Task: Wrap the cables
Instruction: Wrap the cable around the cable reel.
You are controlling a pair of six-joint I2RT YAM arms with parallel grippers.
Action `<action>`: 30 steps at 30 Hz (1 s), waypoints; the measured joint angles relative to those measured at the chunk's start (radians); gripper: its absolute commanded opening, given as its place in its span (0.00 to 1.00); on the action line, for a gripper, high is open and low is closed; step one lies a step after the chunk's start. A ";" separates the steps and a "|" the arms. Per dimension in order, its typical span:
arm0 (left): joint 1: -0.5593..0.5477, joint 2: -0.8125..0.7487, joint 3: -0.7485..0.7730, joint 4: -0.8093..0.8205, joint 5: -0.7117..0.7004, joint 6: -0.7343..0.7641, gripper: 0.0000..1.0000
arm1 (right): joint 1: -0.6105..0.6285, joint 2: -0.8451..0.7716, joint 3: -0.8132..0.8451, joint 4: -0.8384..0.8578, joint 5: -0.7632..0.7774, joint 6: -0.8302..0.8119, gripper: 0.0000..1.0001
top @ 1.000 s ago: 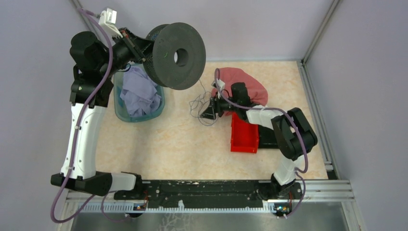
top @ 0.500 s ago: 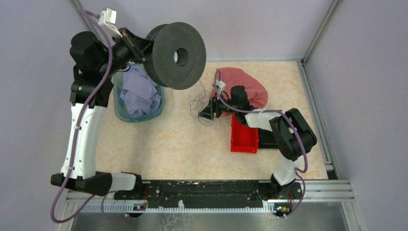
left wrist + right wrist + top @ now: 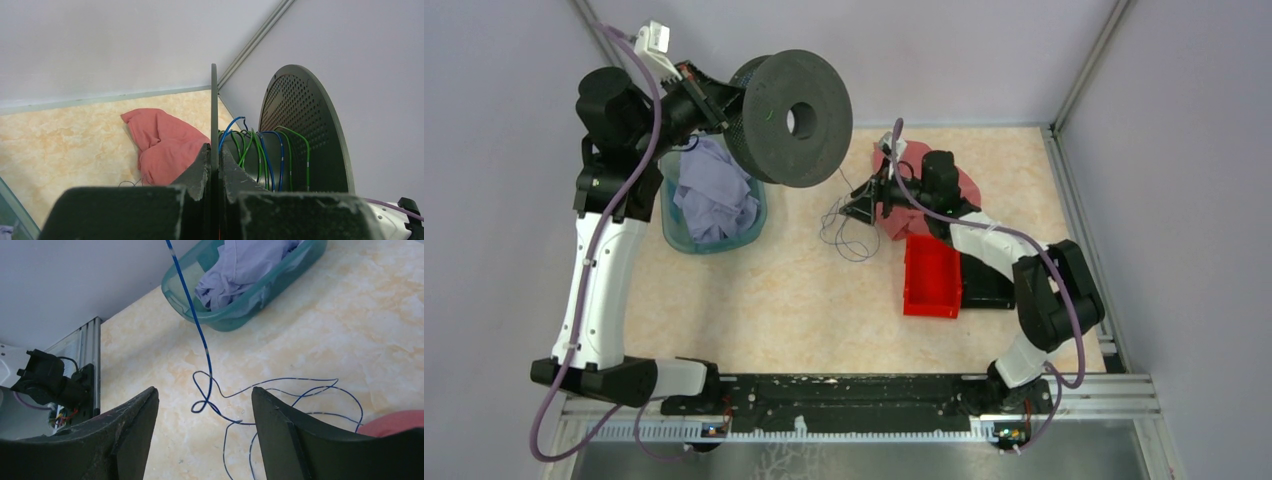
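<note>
Cables: thin blue thread-like wire (image 3: 210,390) lying in loose loops mid-table, one strand rising toward the large black round plastic spool (image 3: 789,118).
Left gripper (image 3: 214,160): clenched on the spool's flange, holding it aloft.
Right gripper (image 3: 202,392): jaws apart over the loops, grasping nothing.
Risk: unguided loops could knot or snag when pulled, and the slack strand may slip off the flange.

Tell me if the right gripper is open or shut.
Open: the right gripper shows its fingers wide apart, with the cable seen between them, not pinched.
</note>
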 measured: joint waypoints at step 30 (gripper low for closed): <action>0.001 0.021 -0.112 0.006 -0.349 0.071 0.00 | 0.169 0.022 0.082 -0.305 0.045 -0.161 0.00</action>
